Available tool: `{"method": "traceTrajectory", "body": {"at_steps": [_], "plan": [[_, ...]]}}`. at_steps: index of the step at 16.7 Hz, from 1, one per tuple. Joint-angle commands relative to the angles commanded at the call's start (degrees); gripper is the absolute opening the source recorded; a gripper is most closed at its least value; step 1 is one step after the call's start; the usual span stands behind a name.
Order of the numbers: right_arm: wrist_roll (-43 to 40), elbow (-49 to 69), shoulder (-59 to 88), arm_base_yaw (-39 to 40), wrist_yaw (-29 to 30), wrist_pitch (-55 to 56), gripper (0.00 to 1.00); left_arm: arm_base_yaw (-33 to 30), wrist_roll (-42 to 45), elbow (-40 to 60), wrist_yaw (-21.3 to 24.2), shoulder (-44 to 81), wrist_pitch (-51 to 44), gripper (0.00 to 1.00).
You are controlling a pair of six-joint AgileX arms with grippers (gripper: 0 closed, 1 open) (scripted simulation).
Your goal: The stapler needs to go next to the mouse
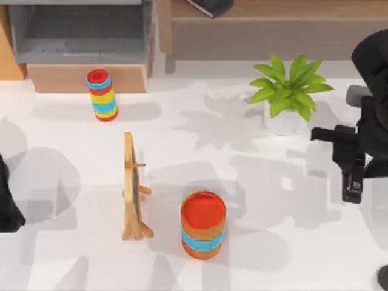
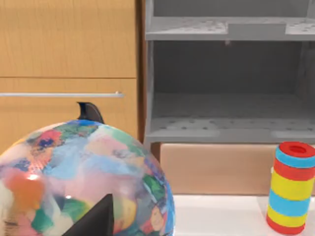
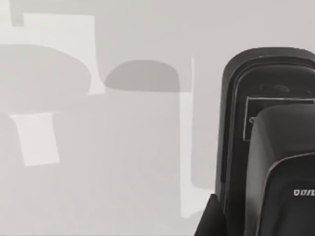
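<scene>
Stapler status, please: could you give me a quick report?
Right tool over stapler, near table's right edge. Left tool parked at left edge, by a globe. Potted plant nearest the stapler, apart.

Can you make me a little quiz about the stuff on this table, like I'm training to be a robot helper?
1. True or false: the potted plant stands on the right half of the table.
2. Which thing stands closest to the wooden stand? A. the small striped tower. B. the big striped tower. C. the potted plant.
3. Fill in the blank: in the top view, the black stapler is near the table's ____ edge.
Key: 1 true; 2 B; 3 right.
</scene>
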Motion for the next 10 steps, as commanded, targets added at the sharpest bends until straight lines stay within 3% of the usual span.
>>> {"method": "traceTrajectory", "body": {"at_steps": [5,10], "plan": [[-17.7,0.0,-0.1,-8.6,-2.1,-1.6,0.0,0.0,0.0,0.0,0.0,0.0,0.0,1.0],[-23.3,-0.4,0.4,-11.3,-3.2,-2.8,0.0,0.0,0.0,0.0,0.0,0.0,0.0,1.0]]}}
